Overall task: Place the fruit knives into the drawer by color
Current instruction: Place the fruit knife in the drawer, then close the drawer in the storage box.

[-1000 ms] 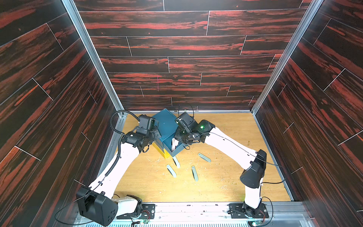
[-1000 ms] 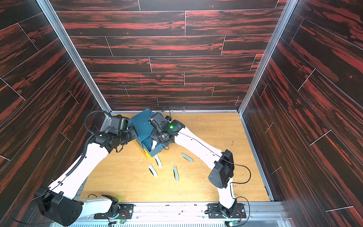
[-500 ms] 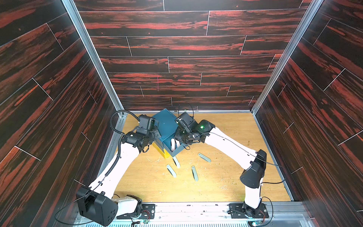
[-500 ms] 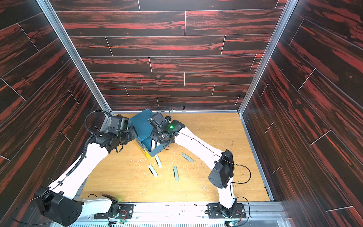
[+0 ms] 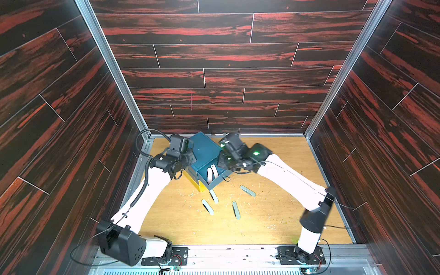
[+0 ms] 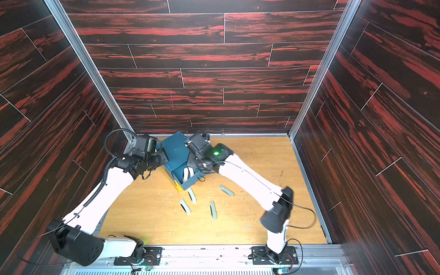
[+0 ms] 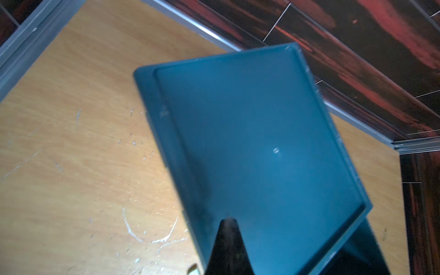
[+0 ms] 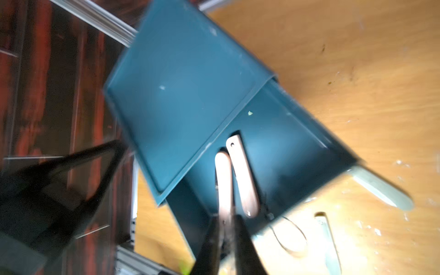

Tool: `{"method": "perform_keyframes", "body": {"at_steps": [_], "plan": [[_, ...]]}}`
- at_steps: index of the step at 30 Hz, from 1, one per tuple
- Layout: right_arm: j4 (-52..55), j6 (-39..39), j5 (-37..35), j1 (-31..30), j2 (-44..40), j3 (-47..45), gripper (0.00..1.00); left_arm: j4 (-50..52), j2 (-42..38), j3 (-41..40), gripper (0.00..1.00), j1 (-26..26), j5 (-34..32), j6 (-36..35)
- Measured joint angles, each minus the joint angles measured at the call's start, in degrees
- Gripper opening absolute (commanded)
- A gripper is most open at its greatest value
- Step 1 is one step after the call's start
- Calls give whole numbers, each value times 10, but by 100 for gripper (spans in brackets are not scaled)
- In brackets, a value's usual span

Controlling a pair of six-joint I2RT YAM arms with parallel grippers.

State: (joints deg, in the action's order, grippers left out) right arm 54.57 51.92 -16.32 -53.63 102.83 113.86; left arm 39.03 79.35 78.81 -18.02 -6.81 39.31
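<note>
The drawer (image 5: 204, 150) is a teal-topped chest at the back, and its upper drawer (image 5: 215, 182) is pulled open. Two pinkish-white fruit knives (image 5: 209, 175) (image 8: 245, 176) lie side by side inside it. My right gripper (image 8: 225, 215) hovers over the open drawer, fingers almost together. One pinkish knife (image 8: 223, 176) shows behind the slit, and both top views show it lying free. My left gripper (image 7: 228, 221) is shut, its tip on the chest's teal top (image 7: 262, 142) near an edge. Several pale grey-green knives (image 5: 247, 190) (image 5: 235, 210) (image 5: 207, 206) (image 5: 213, 195) lie on the floor in front.
The chest's yellow lower part (image 5: 198, 184) shows under the open drawer. A thin black loop pull (image 8: 289, 235) hangs from the drawer front. Dark wood-pattern walls (image 5: 214, 71) close in three sides, with a metal rail (image 5: 226, 252) along the front. The wooden floor (image 5: 273, 214) is scratched.
The right gripper's fingers have come together over the open drawer. Both arms have moved, and the chest stays in place.
</note>
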Motion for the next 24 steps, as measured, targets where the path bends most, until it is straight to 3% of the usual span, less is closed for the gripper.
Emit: {"method": "perform_keyframes", "body": {"at_steps": [2, 8, 14, 24], "plan": [[4, -22, -6, 0, -30, -21, 0, 0, 9, 10, 0, 0, 5, -1], [-5, -72, -5, 2, -107, -151, 0, 0, 30, 28, 0, 0, 20, -1], [-47, -100, 31, 20, -130, -261, 0, 0, 48, 34, 0, 0, 29, -1], [-128, -109, 96, 61, -151, -335, 0, 0, 51, 35, 0, 0, 32, 2]]}}
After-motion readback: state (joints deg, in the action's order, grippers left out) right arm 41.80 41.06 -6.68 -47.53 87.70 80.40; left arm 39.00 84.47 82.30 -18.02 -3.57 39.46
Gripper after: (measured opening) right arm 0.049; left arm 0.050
